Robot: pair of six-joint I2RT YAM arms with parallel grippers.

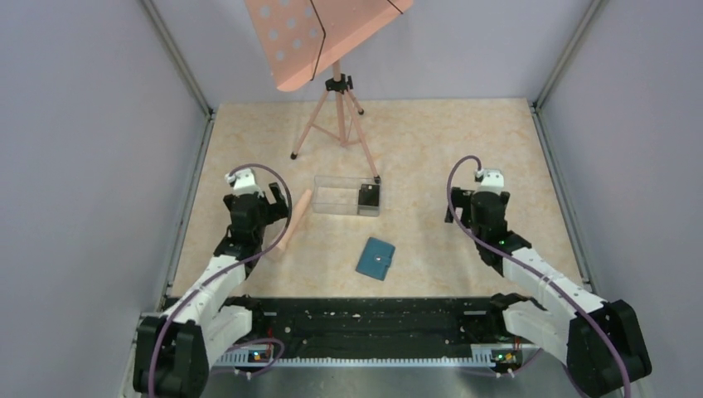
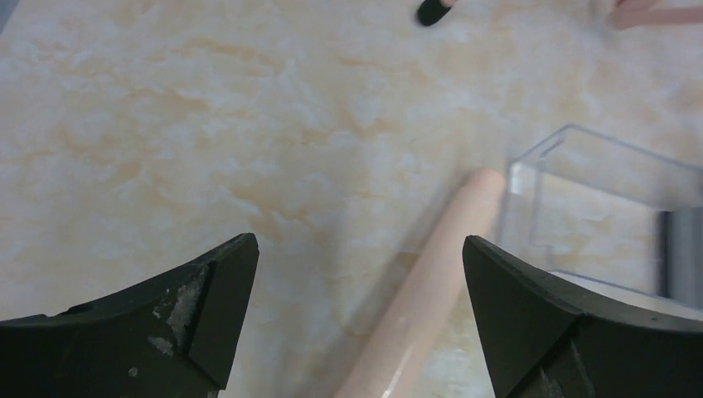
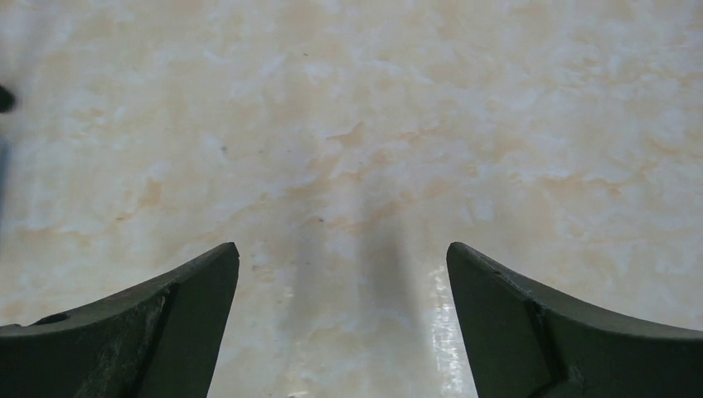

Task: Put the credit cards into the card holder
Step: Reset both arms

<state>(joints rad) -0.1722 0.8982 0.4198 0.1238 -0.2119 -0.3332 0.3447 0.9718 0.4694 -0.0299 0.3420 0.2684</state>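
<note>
Your left tool (image 2: 358, 242) and right tool (image 3: 341, 247): both spread wide, holding nothing, over the tabletop (image 1: 464, 149), ready to grasp. Cards (image 1: 369, 198): dark stack at the right end of the clear box (image 1: 336, 195). Holder (image 1: 375, 258): shut, lying just nearer you; likely needs opening first.

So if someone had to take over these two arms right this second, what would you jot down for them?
Left pincer: open, empty, beside a pink rod and the clear box.
Right pincer: open, empty, above the table.
Credit cards: dark stack at the right end of the clear box.
Card holder: shut, lying on the table, nearer the arms than the box.
Done: nothing yet.
Left: open the holder, lift the cards out, slot them in.
</note>
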